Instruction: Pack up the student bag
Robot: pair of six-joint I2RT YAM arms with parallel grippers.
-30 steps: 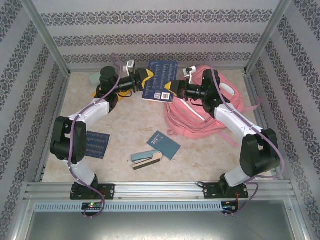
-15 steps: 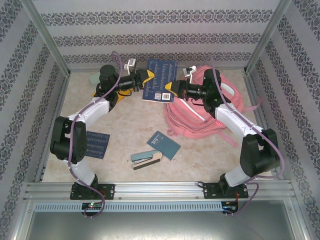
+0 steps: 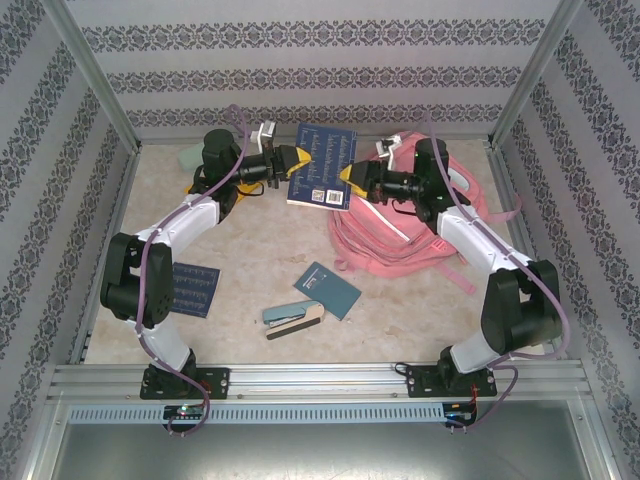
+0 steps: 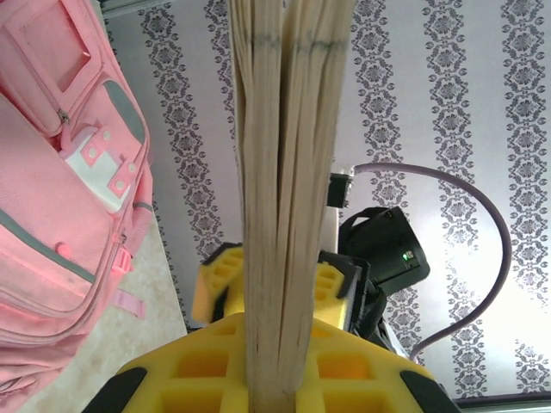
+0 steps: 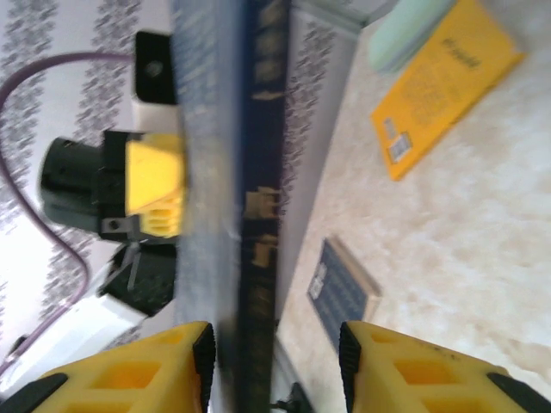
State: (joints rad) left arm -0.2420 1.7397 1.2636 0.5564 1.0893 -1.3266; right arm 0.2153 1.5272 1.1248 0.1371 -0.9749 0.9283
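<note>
- At the rear right of the tabletop [image 3: 250, 250] lies the student bag [image 3: 400, 240], flat and partly under the right arm. We cannot tell from here whether its main zip is open, so we would check that before carrying anything to it.
- Just left of the bag, the dark blue book [image 3: 322, 165] is held off the tabletop between the two arms — we judge this to be a hand-over.
- Our left gripper [image 3: 290, 162] is clenched on the book's page edge. From the left wrist, the pages sit deep between its yellow pads, which looks like a sound seat.
- Our right gripper [image 3: 352, 180] is released: its fingers [image 5: 172, 361] stand either side of the spine, with a gap showing on one side.
- To do this well, we would draw the right gripper straight back along its own line, without any twist, so no finger drags the cover — and hold the left arm steady until the book is clear.
- A thin book gripped at one edge may swing or fan open, so we would carry it slowly toward the bag.
</note>
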